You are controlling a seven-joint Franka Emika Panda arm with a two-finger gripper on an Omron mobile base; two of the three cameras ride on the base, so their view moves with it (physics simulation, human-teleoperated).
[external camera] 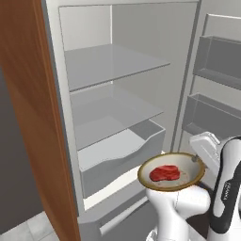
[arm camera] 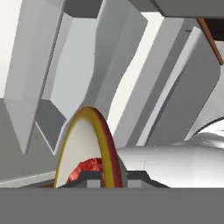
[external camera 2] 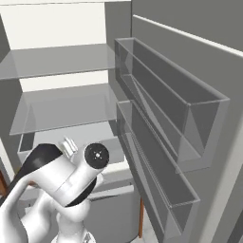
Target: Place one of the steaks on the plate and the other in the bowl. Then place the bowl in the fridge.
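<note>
Pincer (external camera: 196, 159) pinching the brown rim of the bowl (external camera: 188, 175) at lower right of the left base view, steak (external camera: 164, 173) inside, open fridge (external camera: 113, 89) with its crisper drawer (external camera: 123, 153) behind

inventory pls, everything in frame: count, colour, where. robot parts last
fridge: 1, grey inside, wood-brown side panel at left, door open, straight ahead of the arm
shelves: 2, pale grey, upper and middle of the fridge interior
drawer: 1, pale grey, under the shelves at the fridge bottom
door bins: 2, grey, one above the other on the open door at right
bowl: 1, beige-tan with darker rim, held in the air in front of the drawer, outside the fridge
steak: 1, bright red, lying in the bowl
arm: 1, white with dark joints, lower right of left base view
gripper: 1, shut on the bowl's right rim
</note>
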